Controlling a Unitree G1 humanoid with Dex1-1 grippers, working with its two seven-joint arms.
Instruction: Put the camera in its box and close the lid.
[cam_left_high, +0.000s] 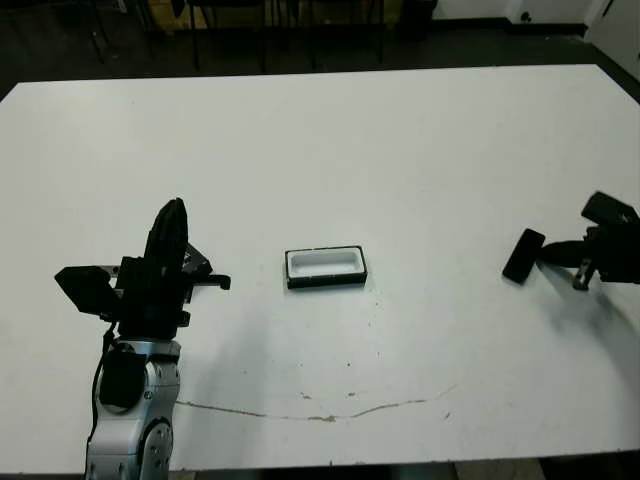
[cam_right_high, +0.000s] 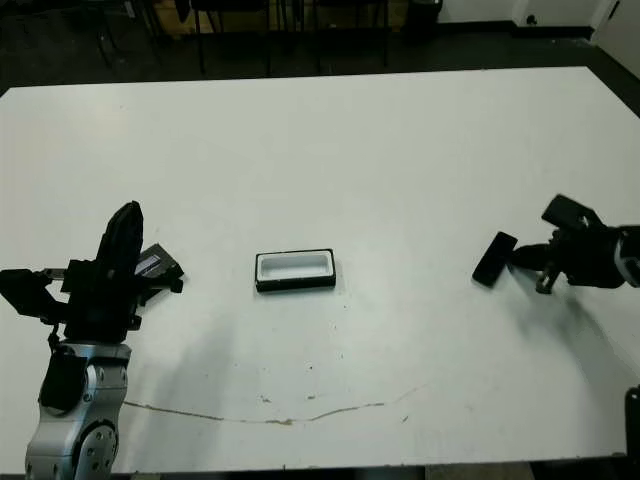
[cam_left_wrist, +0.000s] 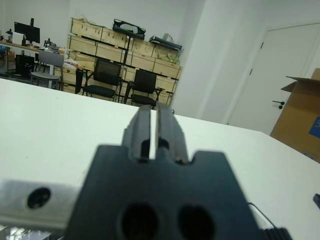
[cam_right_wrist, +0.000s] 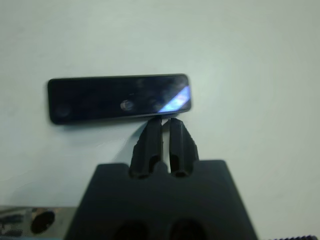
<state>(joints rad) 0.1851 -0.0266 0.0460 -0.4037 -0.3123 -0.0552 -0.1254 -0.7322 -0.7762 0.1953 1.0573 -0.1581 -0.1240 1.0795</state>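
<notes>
- Right end effector (cam_right_wrist: 165, 120): fingers closed together with only a slit between them, nothing gripped; tips just short of one long edge of the camera (cam_right_wrist: 119, 98), near the end bearing the bluish-white patch.
- Camera: flat on the desk (cam_left_high: 400, 150) at the robot's far right, well apart from the box (cam_left_high: 326, 267); placement judged a pre-grasp stand-off, since closed fingers cannot span the bar until opened.
- Left end effector (cam_left_wrist: 154, 131): fingers nearly together, a thin gap visible, nothing held; raised above the desk and pointed toward the far edge, judged idle.
- Lid (cam_right_high: 157, 264): mostly hidden behind the left arm, flat on the desk, well to the left of the box; silvery marking partly visible.
- Box: open, near desk centre, white lining exposed, no contents.
- Task status, as judged: camera not yet picked up, lid not yet fitted.
</notes>
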